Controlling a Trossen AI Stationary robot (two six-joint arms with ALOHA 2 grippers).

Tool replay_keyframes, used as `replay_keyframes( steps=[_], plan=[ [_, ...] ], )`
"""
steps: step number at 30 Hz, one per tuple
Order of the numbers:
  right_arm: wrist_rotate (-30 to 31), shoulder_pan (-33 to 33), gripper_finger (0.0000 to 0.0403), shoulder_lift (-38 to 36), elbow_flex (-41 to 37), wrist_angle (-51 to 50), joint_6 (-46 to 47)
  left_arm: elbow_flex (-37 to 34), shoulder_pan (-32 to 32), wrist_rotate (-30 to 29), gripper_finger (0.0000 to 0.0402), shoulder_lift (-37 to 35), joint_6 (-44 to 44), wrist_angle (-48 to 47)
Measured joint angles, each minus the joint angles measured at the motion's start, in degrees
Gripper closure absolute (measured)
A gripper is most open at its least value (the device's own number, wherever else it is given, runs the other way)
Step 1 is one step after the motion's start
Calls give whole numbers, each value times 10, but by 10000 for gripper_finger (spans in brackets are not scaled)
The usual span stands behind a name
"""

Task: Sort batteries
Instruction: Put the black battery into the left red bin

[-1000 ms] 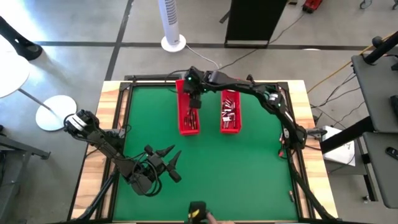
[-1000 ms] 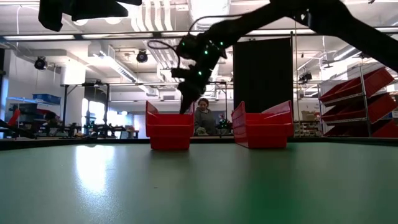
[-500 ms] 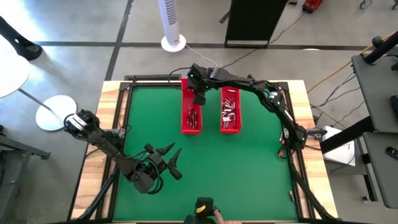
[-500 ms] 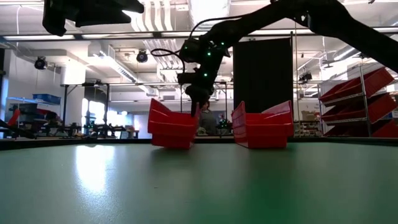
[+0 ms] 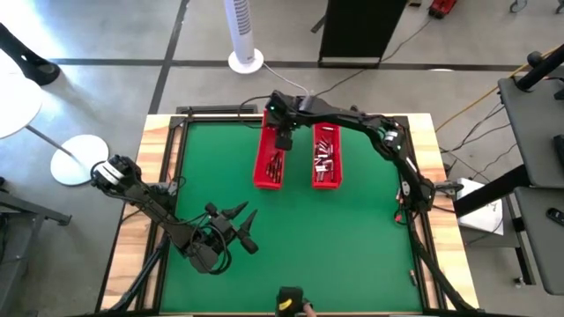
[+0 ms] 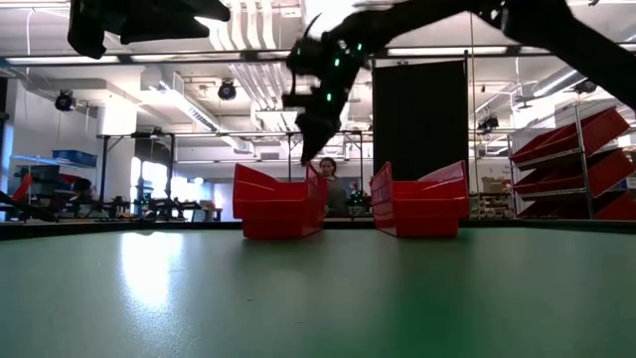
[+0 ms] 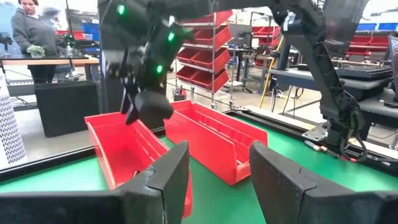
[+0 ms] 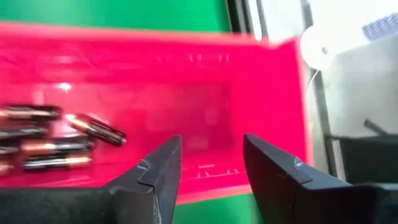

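Dark batteries (image 8: 46, 138) lying flat, lengthwise along red tray (image 8: 186, 93)

batteries (image 5: 272, 165) – small dark, reddish cylinders – lie flat and loose in the near half of the left red tray (image 5: 262, 169). a second heap (image 5: 326, 157), more silvery, lies jumbled across the middle of the right tray (image 5: 337, 176). in the right wrist view several dark ones (image 8: 53, 138) lie side by side, one slanted across them.

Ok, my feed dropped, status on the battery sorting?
Right tool open, empty, over left red tray. Left tool open, waiting over left-middle of table. Batteries lying in that tray. Nothing blocking.
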Motion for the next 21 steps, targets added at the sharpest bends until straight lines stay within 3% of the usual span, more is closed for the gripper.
replay_keyframes(
  steps=[10, 16, 21],
  plan=[
    [-18, 59, 225, -161, -45, -31, 24, 0, 0, 1, 253, 0, -7, -3],
    [-13, 154, 227, -321, -217, -3, 78, 0, 8, 16, 253, 9, 7, -5],
    [45, 264, 221, -454, -377, 53, 155, 12, 39, 108, 253, 9, 41, -3]
  ],
)
